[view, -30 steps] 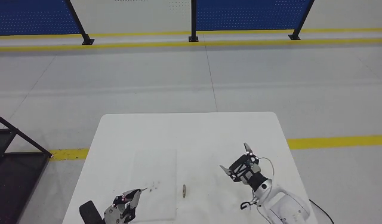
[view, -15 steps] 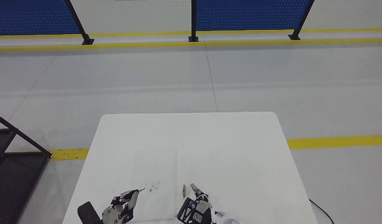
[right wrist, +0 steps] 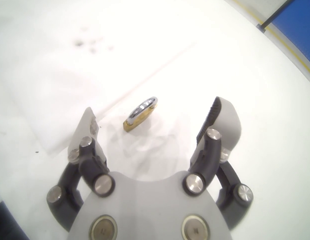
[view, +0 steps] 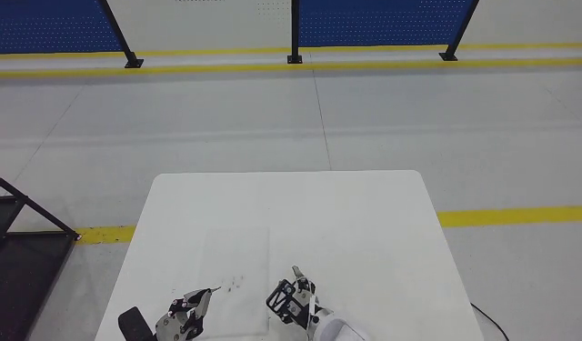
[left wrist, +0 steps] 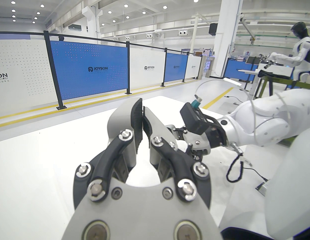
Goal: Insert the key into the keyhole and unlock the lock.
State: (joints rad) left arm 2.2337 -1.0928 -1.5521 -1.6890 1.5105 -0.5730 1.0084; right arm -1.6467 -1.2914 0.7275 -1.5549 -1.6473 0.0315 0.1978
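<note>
Brass-bodied lock (right wrist: 138,119) stands on edge on the bench (right wrist: 220,51), just ahead of your right end effector (right wrist: 155,109), whose spread tips flank it; its long axis runs skew to their closing line. Your left end effector (left wrist: 142,108), pressed together, sits farther off; whether it pinches the key you cannot tell.

The right claw (right wrist: 154,112) is hanging wide open by the lock (right wrist: 141,114), and bare white counter (right wrist: 195,51) is showing on both sides of the lock where its fingers (right wrist: 228,118) could pass. The left claw (view: 195,306) is sitting off to one side, well apart, and is not standing in the way.
</note>
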